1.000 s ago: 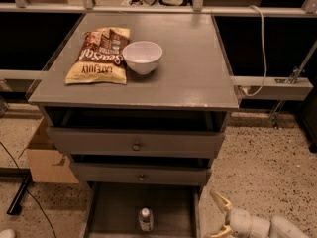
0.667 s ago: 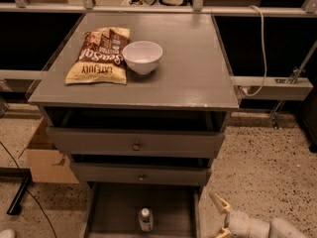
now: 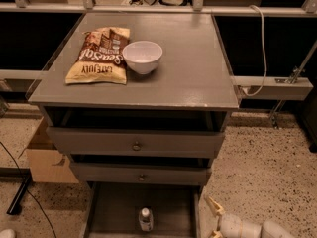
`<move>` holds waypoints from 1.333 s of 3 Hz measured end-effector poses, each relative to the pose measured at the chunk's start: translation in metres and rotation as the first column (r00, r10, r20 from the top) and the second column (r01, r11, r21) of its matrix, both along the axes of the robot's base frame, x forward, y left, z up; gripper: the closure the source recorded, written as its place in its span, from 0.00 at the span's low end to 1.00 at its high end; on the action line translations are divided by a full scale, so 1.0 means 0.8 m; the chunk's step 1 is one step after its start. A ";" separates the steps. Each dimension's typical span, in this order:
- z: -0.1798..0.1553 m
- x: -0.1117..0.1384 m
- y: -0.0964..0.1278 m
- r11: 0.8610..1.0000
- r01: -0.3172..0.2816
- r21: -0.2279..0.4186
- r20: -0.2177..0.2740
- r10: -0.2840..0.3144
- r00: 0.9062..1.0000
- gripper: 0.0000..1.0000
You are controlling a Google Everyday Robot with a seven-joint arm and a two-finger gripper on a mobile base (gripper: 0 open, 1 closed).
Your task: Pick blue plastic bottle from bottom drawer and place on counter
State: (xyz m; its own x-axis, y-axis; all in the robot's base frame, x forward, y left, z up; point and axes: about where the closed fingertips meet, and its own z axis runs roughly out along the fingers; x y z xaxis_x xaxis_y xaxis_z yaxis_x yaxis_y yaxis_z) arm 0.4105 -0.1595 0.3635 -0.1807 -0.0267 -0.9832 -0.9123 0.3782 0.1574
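The blue plastic bottle (image 3: 145, 219), small and clear with a white cap, stands upright in the pulled-out bottom drawer (image 3: 114, 207), near its front middle. The counter (image 3: 183, 73) is the flat grey top of the cabinet. My gripper (image 3: 214, 217) is at the bottom right, low over the floor, to the right of the drawer and apart from the bottle. Its two pale fingers (image 3: 214, 206) are spread apart with nothing between them.
A snack bag (image 3: 101, 55) and a white bowl (image 3: 142, 56) lie on the counter's left half. Two knobbed drawers (image 3: 136, 144) stick out a little above the bottom one. A cardboard box (image 3: 47, 157) sits on the floor at the left.
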 end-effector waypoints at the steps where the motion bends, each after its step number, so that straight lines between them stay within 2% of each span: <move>1: -0.001 0.001 0.001 1.000 -0.001 0.001 0.000 0.001 1.000 0.00; 3: -0.016 0.011 0.035 1.000 0.001 -0.011 0.037 -0.001 0.999 0.00; 4: -0.025 0.022 0.068 1.000 -0.021 0.003 0.051 0.021 0.998 0.00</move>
